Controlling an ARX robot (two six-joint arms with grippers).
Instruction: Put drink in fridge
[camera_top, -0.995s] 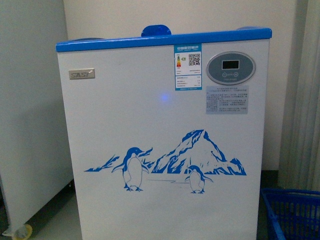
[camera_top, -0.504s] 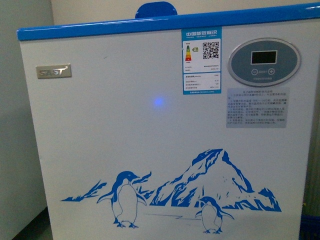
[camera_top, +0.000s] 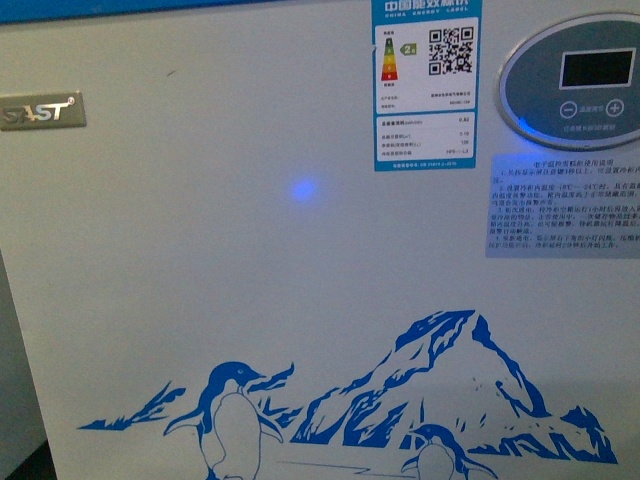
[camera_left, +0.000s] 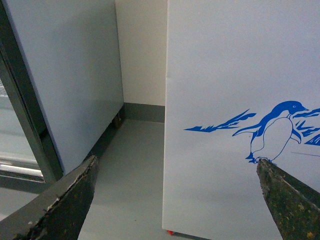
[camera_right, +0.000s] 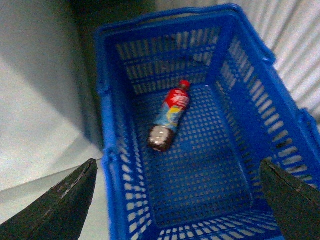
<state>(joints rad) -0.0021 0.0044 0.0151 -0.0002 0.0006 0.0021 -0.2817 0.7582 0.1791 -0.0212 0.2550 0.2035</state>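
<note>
The left end effector (camera_left: 176, 165) is spread wide. Its dark, scuffed fingers (camera_left: 65, 200) taper to blunt tips and hold nothing. In its view a tall grey-white cabinet (camera_left: 70, 75) with a dark door frame stands apart from the fridge (camera_left: 225, 60). A strip of smooth grey floor (camera_left: 132, 170) runs between them back to a cream wall (camera_left: 142, 45). The fridge's corner is a straight vertical edge, and a small red caster (camera_left: 170, 232) shows under it.

In the front view the fridge (camera_top: 200, 280) fills the frame as a flat, matte white sheet. A sliver of blue rim (camera_top: 150, 8) lines the top. Across the panel sit a rectangular metal badge (camera_top: 40, 110), a small blue glow (camera_top: 303, 188), a blue-bordered energy label (camera_top: 427, 85), an oval grey control panel (camera_top: 575, 85) and a pale text sticker (camera_top: 565, 205) beneath it. The blue penguin-and-mountain decal (camera_top: 400, 400) spans the lower part.

The right end effector (camera_right: 177, 165) is also spread and empty. It hangs above a blue plastic basket (camera_right: 240, 100) with slotted walls and a perforated bottom. The drink (camera_right: 170, 112) lies on its side there, with its red cap nearest one end wall and its dark base toward the middle. Its cap is right up against that wall, with open room mainly to the right and toward the other end. A smooth pale panel (camera_right: 40, 100) runs just beside one long wall of the basket and a pale ribbed surface (camera_right: 295, 35) beside the other.
</note>
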